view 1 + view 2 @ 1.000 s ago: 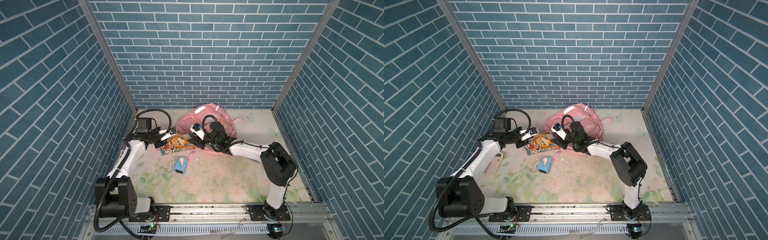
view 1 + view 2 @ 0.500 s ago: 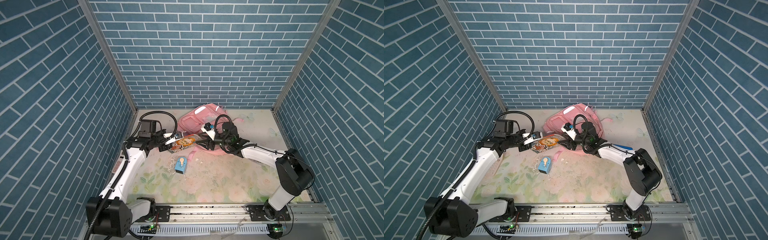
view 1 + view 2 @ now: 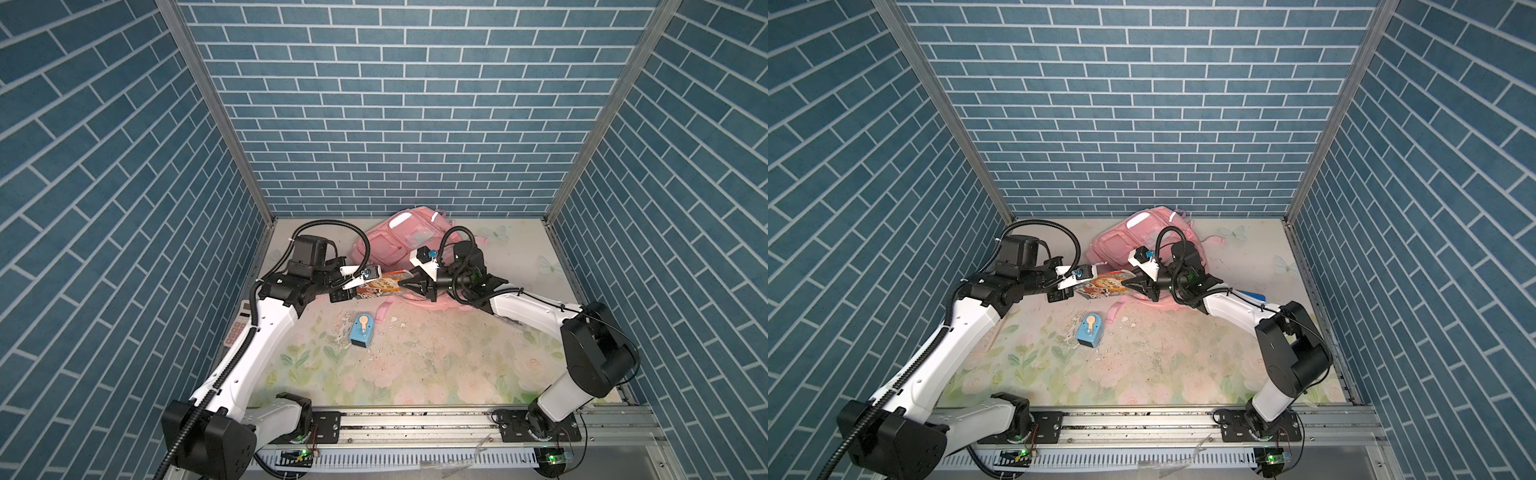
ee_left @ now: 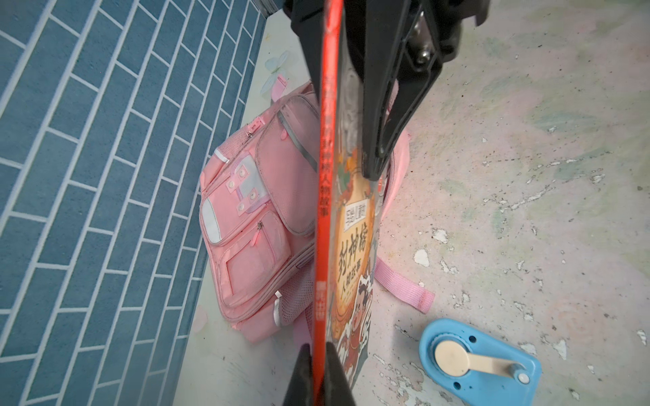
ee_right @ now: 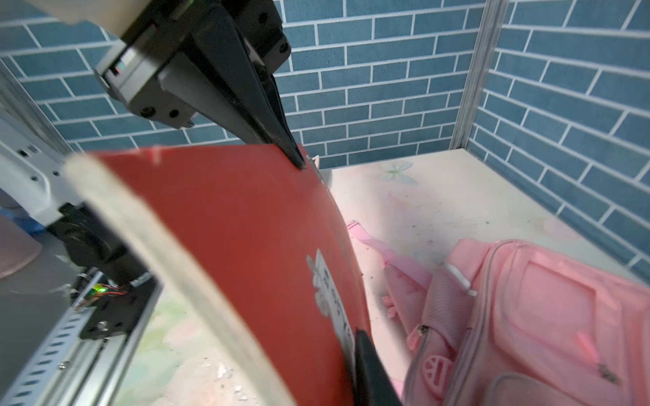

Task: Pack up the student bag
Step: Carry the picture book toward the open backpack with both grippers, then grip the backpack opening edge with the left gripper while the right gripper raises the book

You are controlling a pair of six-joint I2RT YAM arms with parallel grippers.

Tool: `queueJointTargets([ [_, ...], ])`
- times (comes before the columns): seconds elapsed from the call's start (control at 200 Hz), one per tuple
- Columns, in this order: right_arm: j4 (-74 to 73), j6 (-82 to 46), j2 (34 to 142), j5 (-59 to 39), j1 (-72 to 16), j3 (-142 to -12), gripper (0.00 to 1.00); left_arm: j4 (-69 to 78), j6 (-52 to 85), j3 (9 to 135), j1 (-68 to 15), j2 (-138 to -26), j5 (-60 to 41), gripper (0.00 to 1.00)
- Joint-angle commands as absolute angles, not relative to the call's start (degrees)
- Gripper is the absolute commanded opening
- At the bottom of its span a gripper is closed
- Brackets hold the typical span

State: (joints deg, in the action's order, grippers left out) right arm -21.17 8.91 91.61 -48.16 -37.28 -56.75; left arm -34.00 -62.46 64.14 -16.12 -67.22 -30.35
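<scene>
Holding the book (image 3: 380,284) above the tabletop (image 3: 457,353), left gripper (image 4: 318,351) and right gripper (image 3: 411,284) each clamp one end — packing stands early: student bag (image 3: 399,241) lies at the back edge, book and blue sharpener (image 3: 361,330) outside it.

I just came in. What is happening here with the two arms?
The two robot arms hold one thin paperback book with a red spine and an orange picture cover between them. The left hand grips one end, the right hand the opposite end. The book hangs above the floral table, just in front of the large pink fabric backpack, not yet inside it. A blue plastic pencil sharpener with a cream crank lies untouched on the table.
</scene>
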Motion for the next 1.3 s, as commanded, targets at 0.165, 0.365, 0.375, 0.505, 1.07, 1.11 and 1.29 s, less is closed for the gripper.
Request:
queueJointTargets([
  [0.165, -18.72, 6.23, 78.89, -35.79, -36.83, -48.20, 0.00, -14.47, -47.98, 59.03, -25.59, -61.97, -19.12, 0.81],
  [0.365, -20.43, -2.93, 70.05, -25.32, -32.09, -41.68, 0.00, -3.06, -36.49, 57.74, -28.69, -63.01, -19.00, 0.88],
  [0.375, -20.51, -3.37, 69.63, -24.96, -31.67, -41.45, 0.00, -2.30, -36.02, 57.57, -28.90, -63.13, -18.77, 0.88],
  [0.505, -21.64, -8.30, 64.52, -21.33, -26.06, -39.56, 0.00, 7.80, -20.44, 56.16, -31.00, -65.92, -9.92, 0.88],
  [1.07, -10.97, -21.09, 59.61, -8.18, -11.97, -43.88, 0.00, -0.26, 0.75, 71.86, -43.59, -89.89, 9.54, 0.87],
  [1.11, -9.56, -21.24, 59.08, -7.21, -11.95, -44.26, 0.00, -2.08, 1.81, 73.27, -43.97, -91.75, 9.00, 0.87],
  [1.29, -4.39, -26.35, 57.13, -5.66, -11.81, -45.32, 0.00, -16.62, 4.71, 84.76, -45.39, -101.18, 7.85, 0.87],
])
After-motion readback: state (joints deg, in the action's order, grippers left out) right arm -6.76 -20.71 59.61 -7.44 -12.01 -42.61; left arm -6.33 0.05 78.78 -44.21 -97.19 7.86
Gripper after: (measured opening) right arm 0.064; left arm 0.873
